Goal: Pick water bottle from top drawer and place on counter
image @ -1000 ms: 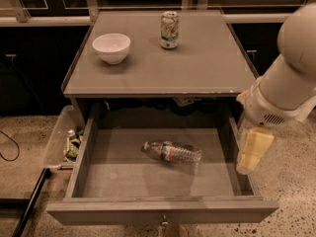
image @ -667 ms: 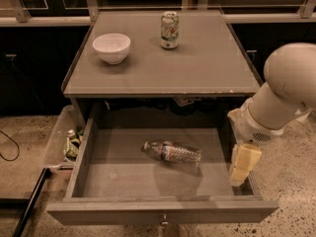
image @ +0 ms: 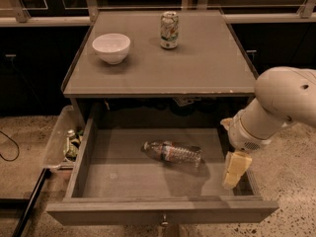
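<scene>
The water bottle (image: 173, 153) lies on its side in the middle of the open top drawer (image: 163, 209), cap toward the left. My gripper (image: 233, 171) hangs at the drawer's right side, pale fingers pointing down, to the right of the bottle and not touching it. The white arm reaches in from the right edge. The counter (image: 197, 68) is the grey cabinet top behind the drawer.
A white bowl (image: 111, 47) sits at the counter's left rear and a green-and-white soda can (image: 169, 29) stands at its middle rear. A clear plastic bin (image: 66, 142) of cans sits on the floor left of the drawer. A black cable lies at far left.
My arm has lowered and moved left, bringing the gripper from outside the drawer's right wall down into its right side. The bottle has not moved.
</scene>
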`<state>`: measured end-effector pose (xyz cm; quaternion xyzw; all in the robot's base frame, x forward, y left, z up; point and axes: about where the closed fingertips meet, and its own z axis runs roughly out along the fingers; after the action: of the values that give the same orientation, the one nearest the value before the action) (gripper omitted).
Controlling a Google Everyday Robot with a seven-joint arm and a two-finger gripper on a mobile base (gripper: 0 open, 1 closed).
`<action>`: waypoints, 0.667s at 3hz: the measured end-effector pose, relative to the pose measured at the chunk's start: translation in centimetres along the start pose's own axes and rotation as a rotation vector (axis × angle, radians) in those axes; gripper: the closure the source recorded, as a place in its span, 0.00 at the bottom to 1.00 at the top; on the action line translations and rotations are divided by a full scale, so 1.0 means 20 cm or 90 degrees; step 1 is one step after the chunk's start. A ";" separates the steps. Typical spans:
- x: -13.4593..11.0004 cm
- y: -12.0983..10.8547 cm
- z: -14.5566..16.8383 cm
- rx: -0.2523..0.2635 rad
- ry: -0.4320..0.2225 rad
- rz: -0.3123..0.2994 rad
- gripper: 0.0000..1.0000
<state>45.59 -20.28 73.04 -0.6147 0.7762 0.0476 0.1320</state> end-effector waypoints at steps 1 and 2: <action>0.00 0.01 -0.08 0.021 0.001 -0.004 0.00; -0.06 -0.03 0.01 0.035 -0.038 0.003 0.00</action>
<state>46.40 -19.35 73.24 -0.6072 0.7745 0.0450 0.1714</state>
